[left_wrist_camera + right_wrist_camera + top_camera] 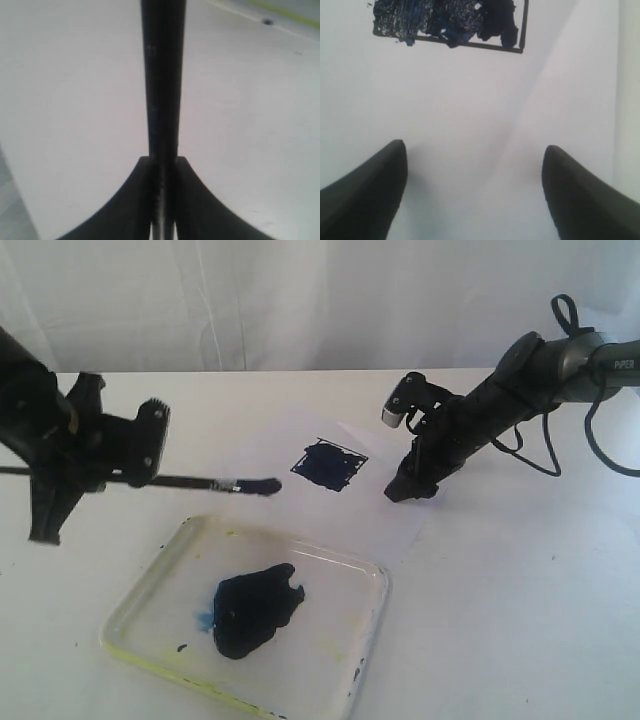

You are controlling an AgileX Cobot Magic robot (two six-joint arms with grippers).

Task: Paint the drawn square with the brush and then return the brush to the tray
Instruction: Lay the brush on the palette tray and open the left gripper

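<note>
On the white sheet of paper (pixel 372 502), toward the far middle of the table (pixel 500 590), the drawn square (pixel 329 464) is lying at a slant. It is showing a patchy fill of dark blue-black paint. The right wrist view is showing the square (pixel 450 22) up close: paint is covering most of it, small white gaps are showing through, and a bare strip is running along one side inside the black outline.

Left of the square, the brush (pixel 215 483) is hanging roughly level above the table, just beyond the tray's far edge. Its dark tip is pointing right toward the square, apart from it, and its pale metal collar is sitting just behind the tip.

Nearer, the clear tray (pixel 330 580) is resting on the table left of the middle. It is holding a dark blue-black puddle of paint (pixel 255 610) at its centre, a small lighter blue smear beside the puddle's left edge and a few dark specks. A yellowish stain is running along its near-left rim.

The left gripper (pixel 148 465) is holding the brush by the handle. In the left wrist view its two fingers (pixel 130 205) are pressing together on the dark handle (pixel 162 75).

The right gripper (pixel 407 490) is pointing down over the paper, just right of the square. Its fingers (pixel 375 190) are standing wide apart with nothing between them; whether the tips are touching the sheet I cannot tell.
</note>
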